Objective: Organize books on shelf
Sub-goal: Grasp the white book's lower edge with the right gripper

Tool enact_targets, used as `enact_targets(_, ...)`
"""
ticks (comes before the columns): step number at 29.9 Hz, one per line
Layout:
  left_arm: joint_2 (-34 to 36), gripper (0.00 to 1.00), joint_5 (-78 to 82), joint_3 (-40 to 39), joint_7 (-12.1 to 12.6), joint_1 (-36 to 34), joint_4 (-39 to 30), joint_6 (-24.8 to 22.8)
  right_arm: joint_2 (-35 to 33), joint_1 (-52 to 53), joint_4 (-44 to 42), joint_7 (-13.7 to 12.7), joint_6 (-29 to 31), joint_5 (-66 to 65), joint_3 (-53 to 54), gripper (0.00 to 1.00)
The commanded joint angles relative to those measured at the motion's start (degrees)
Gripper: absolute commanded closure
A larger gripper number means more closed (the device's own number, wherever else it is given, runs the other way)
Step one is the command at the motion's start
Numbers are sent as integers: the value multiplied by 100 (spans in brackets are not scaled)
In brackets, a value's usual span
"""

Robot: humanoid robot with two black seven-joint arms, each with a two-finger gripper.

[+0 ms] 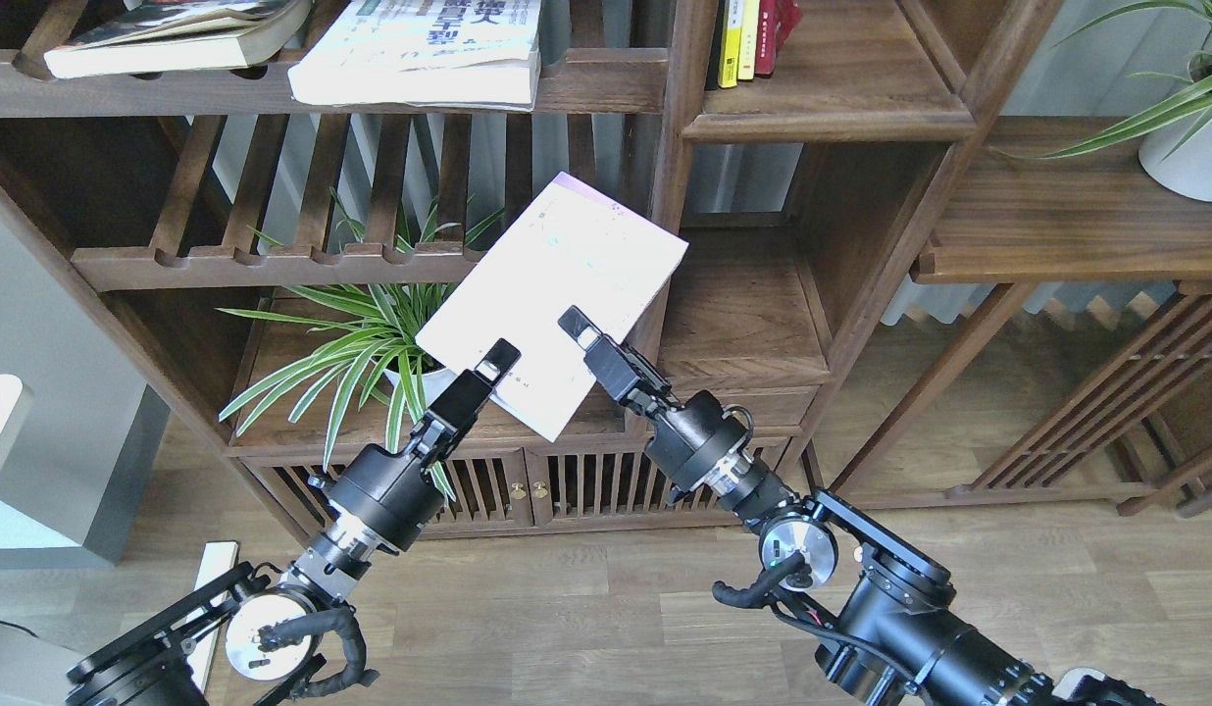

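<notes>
The step in hand looks like carrying the pale lavender-white book [557,294] toward a place on the bookcase: it hangs in the air, tilted, in front of the central post, with both arms at its lower edge. The left pincer [493,365] and the right pincer [579,328] each show one finger lying over the cover, so each seems closed on the book's edge, the other finger hidden behind it. The solid walnut shelf [738,328] sits just to the right of the book and bears nothing in view; the next move, I judge, calls for swinging the book right past the post and levelling or standing it there without clipping the wood. On the slatted rack [586,88] above lie the white book with blue Chinese characters [425,49] and the dark-covered book [170,34], both flat. The upper right shelf [841,113] holds a few upright books [748,34]. A spider plant [371,343] stands behind the left arm.
</notes>
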Motion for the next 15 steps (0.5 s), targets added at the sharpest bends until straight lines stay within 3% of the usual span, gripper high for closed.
enact_targets(1,24,91,6,-14,-2,82,70,0,-3,-3,-5,2,0,13,3,96)
enact_targets(3,51,79,14,-14,-2,117,123,0,-3,-3,-5,2,0,22,-6,96)
enact_targets(6,77,42,32,39,-2,161,255,0,-3,6,-5,-7,0,30,-6,96)
enact_targets(9,182,16,23,56,-11,249,194,0,-3,6,-5,-7,0,30,-6,96)
enact_targets(15,121,2,14,12,-20,267,150,0,-3,6,-5,-15,0,30,-14,96)
